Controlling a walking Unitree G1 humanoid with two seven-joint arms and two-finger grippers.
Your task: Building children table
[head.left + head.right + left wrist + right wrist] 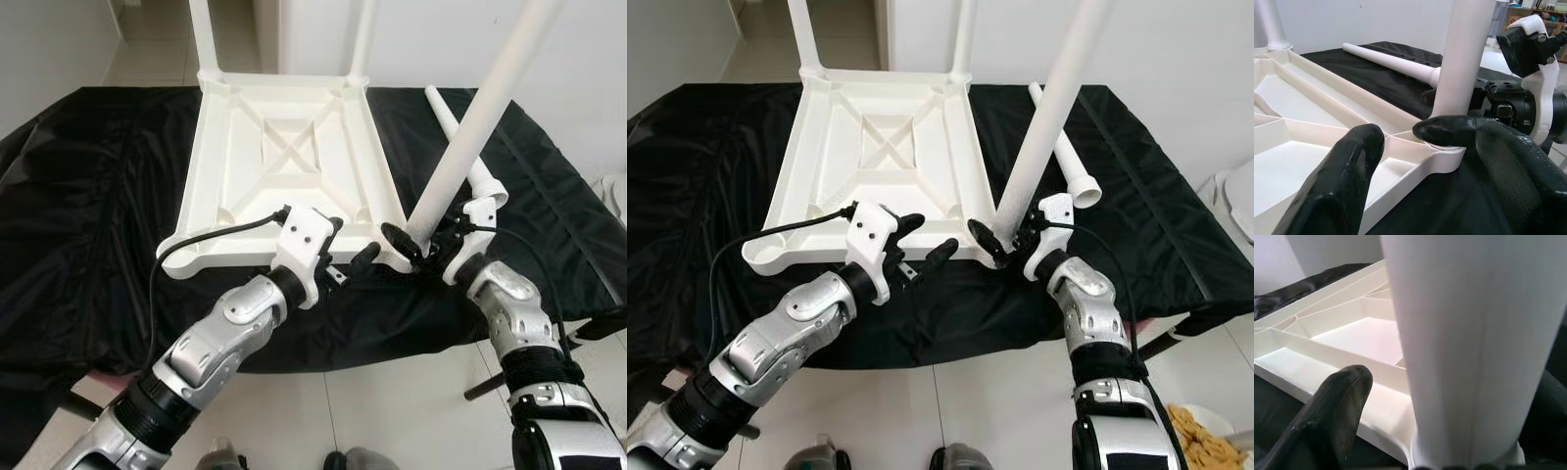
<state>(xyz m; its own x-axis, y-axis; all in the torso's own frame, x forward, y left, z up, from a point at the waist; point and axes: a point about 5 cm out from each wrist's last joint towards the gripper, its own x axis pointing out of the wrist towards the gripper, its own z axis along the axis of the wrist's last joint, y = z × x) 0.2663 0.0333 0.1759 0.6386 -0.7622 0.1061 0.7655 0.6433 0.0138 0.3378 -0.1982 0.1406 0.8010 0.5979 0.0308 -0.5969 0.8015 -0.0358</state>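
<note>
Black cloth (88,196); white tiled floor (392,421)

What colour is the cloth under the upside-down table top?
Black. The cloth under the white table top shows best in the left eye view.

Head cams look down; wrist cams close, both on table leg (1464,63).

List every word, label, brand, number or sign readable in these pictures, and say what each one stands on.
None can be read.
The upturned white plastic tabletop, the white tube leg gripped by the right claw, the spare white leg lying on the black cloth, and the left claw at the tabletop's near edge all show no print.
Shelf items behind the right wrist in the left wrist view are too blurred to tell.
</note>
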